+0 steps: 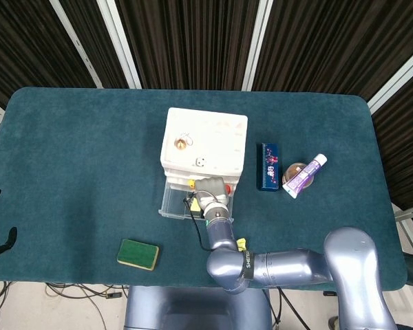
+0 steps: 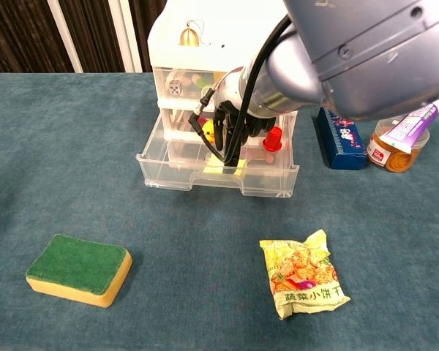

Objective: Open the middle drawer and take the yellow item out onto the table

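One yellow item [image 2: 208, 132], a small duck-like toy, sits inside the pulled-out middle drawer [image 2: 217, 178] of the white drawer unit [image 1: 206, 141], just at 9 o'clock of a red piece [image 2: 272, 138]. Right hand [image 2: 233, 124] reaches down into that drawer beside the toy; whether its fingers grasp anything I cannot tell. Left hand is at the far 9 o'clock edge of view. Toward 6 o'clock on the table [image 1: 76, 151] lie a snack packet [image 2: 302, 273] and a green sponge [image 2: 78, 268]. At 3 o'clock stand a blue box [image 2: 339, 138] and a jar [image 2: 395, 148] with a tube [image 2: 413, 123]
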{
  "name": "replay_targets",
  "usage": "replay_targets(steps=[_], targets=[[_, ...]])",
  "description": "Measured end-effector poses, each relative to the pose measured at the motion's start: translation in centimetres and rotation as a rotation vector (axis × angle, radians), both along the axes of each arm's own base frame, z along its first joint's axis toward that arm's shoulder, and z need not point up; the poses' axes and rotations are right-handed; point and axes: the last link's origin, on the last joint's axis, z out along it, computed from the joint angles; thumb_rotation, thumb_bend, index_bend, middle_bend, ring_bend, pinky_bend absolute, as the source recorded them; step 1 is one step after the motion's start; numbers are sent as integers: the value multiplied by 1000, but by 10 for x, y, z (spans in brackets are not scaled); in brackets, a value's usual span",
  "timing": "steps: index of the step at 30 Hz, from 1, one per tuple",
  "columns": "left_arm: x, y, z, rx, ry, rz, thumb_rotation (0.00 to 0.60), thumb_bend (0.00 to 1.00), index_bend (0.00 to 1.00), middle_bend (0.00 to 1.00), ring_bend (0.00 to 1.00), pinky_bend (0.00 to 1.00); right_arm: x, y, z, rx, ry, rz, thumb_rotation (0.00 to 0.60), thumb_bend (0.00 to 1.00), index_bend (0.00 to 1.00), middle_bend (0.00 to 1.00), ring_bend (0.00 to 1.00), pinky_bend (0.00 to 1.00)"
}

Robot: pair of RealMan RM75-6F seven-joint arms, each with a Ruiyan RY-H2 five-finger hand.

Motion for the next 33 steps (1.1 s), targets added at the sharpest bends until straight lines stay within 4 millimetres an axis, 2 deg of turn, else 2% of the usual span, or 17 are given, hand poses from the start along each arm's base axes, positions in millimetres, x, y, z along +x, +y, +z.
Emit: replay_targets(steps=[7, 18, 23, 33], targets=[[0, 0, 0, -2, -1, 3, 600, 403, 23, 0, 0, 0, -1, -3, -3, -10, 19, 10, 600, 11, 438, 1000, 1000, 1000], [-1, 0, 0, -16, -3, 5, 600, 403, 24, 0, 0, 0, -4, -2, -9, -15, 27, 15, 600, 20, 476, 1000, 1000, 1000], [-1, 0, 0, -17, -4, 7, 600, 403, 27, 0, 0, 0, -3, -1, -10, -16, 14, 16, 600, 153, 494, 1000, 1000, 1000], [-1, 0, 0, -20, -10, 13, 600, 403, 30, 0, 0, 0, -3, -1, -10, -29, -25, 16, 600, 305, 586, 1000, 1000, 1000]])
